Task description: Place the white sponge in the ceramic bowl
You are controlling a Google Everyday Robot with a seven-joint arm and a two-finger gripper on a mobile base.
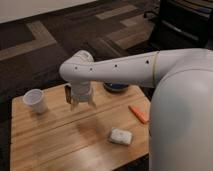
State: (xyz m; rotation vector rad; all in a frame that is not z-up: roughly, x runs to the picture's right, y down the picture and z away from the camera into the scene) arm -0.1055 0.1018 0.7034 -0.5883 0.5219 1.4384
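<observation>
a wooden table is seen from above, with the robot's white arm stretched across it from the right side towards the left. the gripper is held pointing downward over the rear middle part of the table, to the right of an upright white cup and apart from it; the gripper is partly open. the white sponge is laid flat on the bare wood near the front right part of the table, well apart from the gripper and untouched by it. the ceramic bowl is set at the far edge of the table, to the right of the gripper, and is largely hidden behind the arm, so that only a strip of its dark blue rim is shown. the sponge is not in the bowl; the two are separated by open tabletop. an orange stick-shaped object is laid on the wood between bowl and sponge, nearer the right edge. dark patterned carpet is seen beyond the table.
</observation>
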